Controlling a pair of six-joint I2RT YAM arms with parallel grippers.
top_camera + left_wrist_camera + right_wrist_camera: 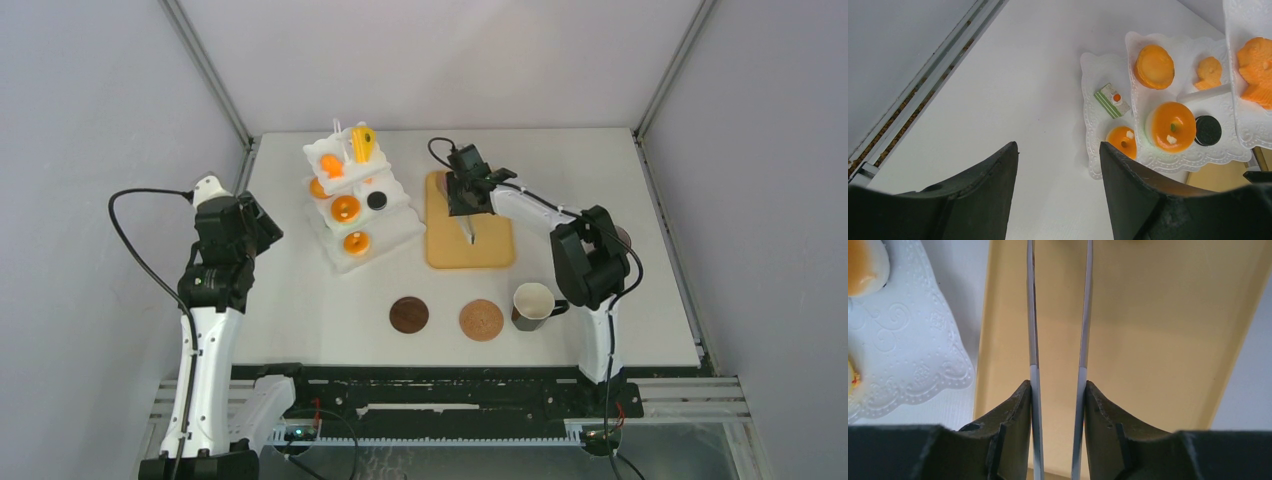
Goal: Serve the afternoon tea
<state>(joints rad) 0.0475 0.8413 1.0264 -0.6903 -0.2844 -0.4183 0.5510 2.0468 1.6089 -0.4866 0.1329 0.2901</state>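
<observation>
The pastries sit on a white tiered stand (395, 222): a yellow cake wedge (362, 143), orange tarts (346, 208) (356, 242) and a black round (377, 200). In the left wrist view the stand (1098, 75) holds an orange tart (1170, 126), a black round (1208, 130) and a green-striped slice (1113, 100). One dark mug (533, 303) stands at the front right. My left gripper (264, 230) (1058, 147) is open and empty, left of the stand. My right gripper (466, 210) (1058, 385) is shut on metal tongs (1032, 315) (468, 232) over the tan tray (495, 250) (1158, 340).
A dark brown coaster (409, 314) and a lighter brown coaster (481, 320) lie near the front, left of the mug. The stand's corner (913, 355) lies just left of the tray. Grey walls enclose the table on three sides.
</observation>
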